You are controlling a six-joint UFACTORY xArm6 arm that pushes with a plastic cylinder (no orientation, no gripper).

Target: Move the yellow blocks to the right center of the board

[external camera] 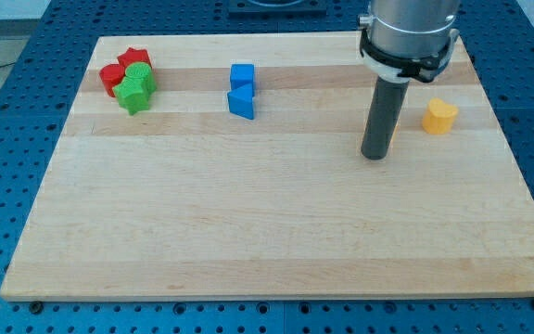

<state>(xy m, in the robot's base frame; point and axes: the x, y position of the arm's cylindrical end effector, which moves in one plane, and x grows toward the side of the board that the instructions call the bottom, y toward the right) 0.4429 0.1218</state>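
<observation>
One yellow heart-shaped block [439, 116] lies at the view's right, in the upper part of the wooden board [276, 241]. My tip [375, 155] rests on the board to the left of it and slightly lower, a short gap away, not touching. The dark rod rises from the tip to the arm's grey body at the view's top. A sliver of another yellow block shows behind the rod, near the tip; the arm may hide part of the board's top right.
A blue cube [242, 75] and a blue triangular block [241, 102] sit touching at the top centre. A red star [134, 60], a red block [111, 77] and a green star [137, 88] cluster at the top left.
</observation>
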